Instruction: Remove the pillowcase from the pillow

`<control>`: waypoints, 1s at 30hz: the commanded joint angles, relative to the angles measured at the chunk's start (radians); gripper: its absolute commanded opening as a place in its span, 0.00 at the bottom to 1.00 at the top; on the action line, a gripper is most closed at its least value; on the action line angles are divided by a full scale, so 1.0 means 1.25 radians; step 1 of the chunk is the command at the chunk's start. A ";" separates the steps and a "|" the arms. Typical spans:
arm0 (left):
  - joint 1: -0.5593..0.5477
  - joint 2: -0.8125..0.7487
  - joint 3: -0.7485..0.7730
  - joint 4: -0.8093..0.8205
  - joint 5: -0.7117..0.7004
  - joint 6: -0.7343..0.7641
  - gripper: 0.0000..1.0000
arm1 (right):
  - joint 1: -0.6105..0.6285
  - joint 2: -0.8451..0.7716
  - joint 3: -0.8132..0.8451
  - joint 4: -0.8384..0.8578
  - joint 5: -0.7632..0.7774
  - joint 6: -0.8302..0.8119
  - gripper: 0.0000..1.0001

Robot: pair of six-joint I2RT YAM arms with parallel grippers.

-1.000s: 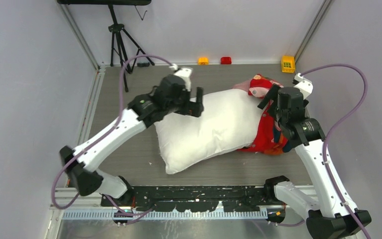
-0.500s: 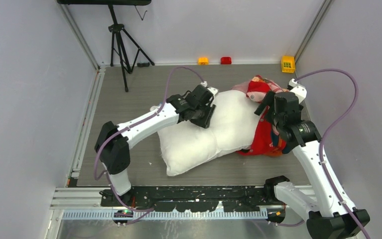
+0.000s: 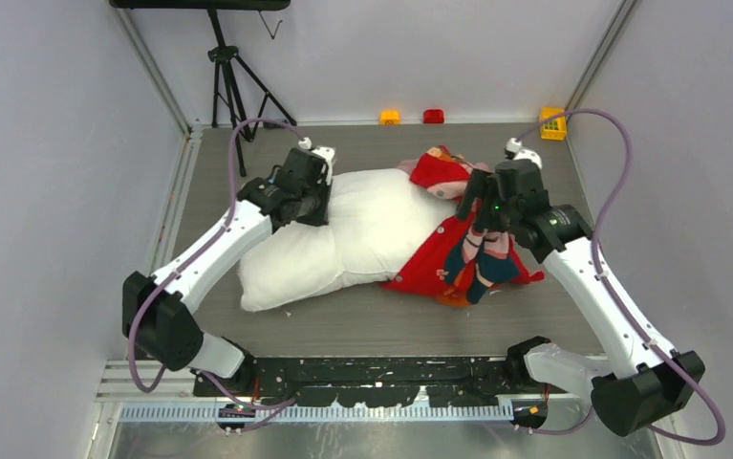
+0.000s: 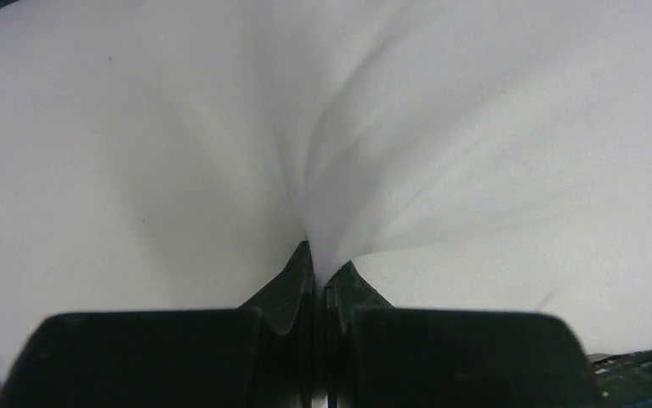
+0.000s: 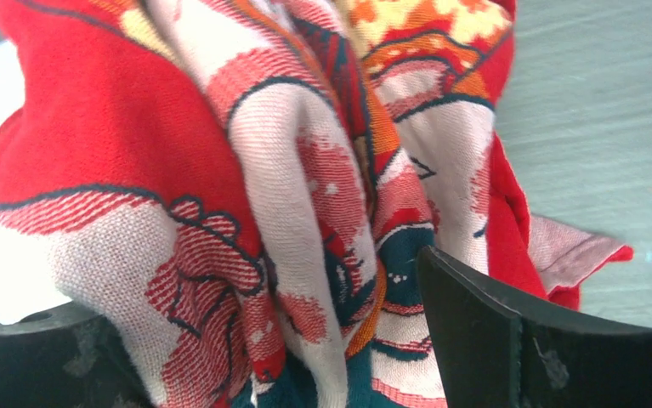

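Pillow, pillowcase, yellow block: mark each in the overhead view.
pillow (image 3: 343,234), top external view, bare white middle.
pillowcase (image 3: 426,269), top external view, red panel near the pillow.
yellow block (image 3: 552,123), top external view, top face.
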State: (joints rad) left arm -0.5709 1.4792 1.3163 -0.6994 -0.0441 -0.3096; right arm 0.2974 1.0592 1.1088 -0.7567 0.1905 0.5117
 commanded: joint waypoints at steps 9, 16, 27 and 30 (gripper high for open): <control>0.031 -0.159 -0.086 -0.062 -0.265 -0.046 0.00 | 0.311 0.141 0.162 -0.055 0.144 -0.066 0.93; 0.178 -0.227 -0.182 0.026 -0.149 -0.147 0.00 | 0.320 0.106 0.110 -0.083 0.364 -0.047 0.54; 0.482 -0.353 -0.326 0.110 0.069 -0.264 0.00 | 0.025 -0.057 -0.099 0.054 0.361 0.097 0.05; 0.516 -0.376 -0.337 0.109 0.080 -0.259 0.00 | -0.031 -0.094 -0.139 0.083 0.354 0.113 0.05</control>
State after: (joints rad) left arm -0.0536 1.0595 0.9123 -0.5613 0.2520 -0.6380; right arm 0.3946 1.0416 0.9779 -0.6662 0.4171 0.6220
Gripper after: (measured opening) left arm 0.032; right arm 0.125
